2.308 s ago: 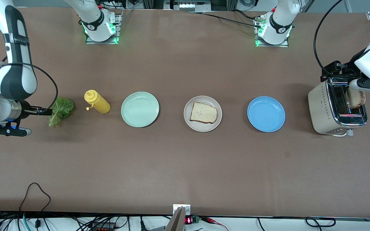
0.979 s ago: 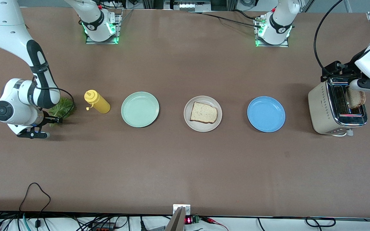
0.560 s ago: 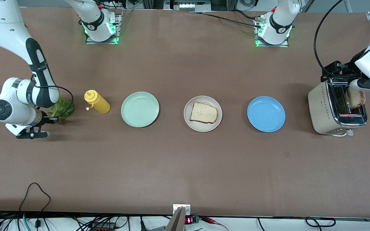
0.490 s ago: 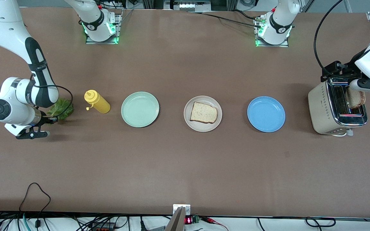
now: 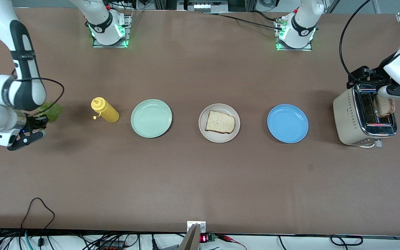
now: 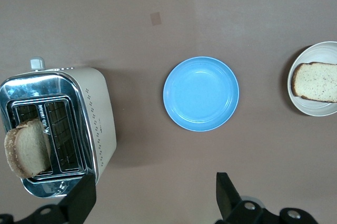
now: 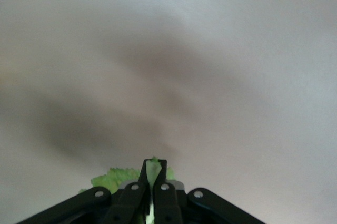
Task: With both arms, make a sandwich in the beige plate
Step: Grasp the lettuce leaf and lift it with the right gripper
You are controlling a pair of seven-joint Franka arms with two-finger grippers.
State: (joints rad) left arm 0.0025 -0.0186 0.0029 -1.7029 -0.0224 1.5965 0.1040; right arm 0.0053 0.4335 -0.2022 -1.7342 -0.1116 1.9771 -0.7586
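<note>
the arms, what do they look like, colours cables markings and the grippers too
Both arms are glossy white with black joint bands and looping black cables. The right arm bears small grey lettering. The right gripper and left gripper are black, two-fingered. Bases glow green.

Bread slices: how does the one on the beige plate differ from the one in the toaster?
The bread slice on the beige plate lies flat, its whole face showing; the bread slice in the toaster stands on edge in a slot, partly sunk.
The beige plate sits mid-table; the toaster stands at the left arm's end, under the open left gripper.
Both are pale with brown crusts, and neither is gripped.
</note>
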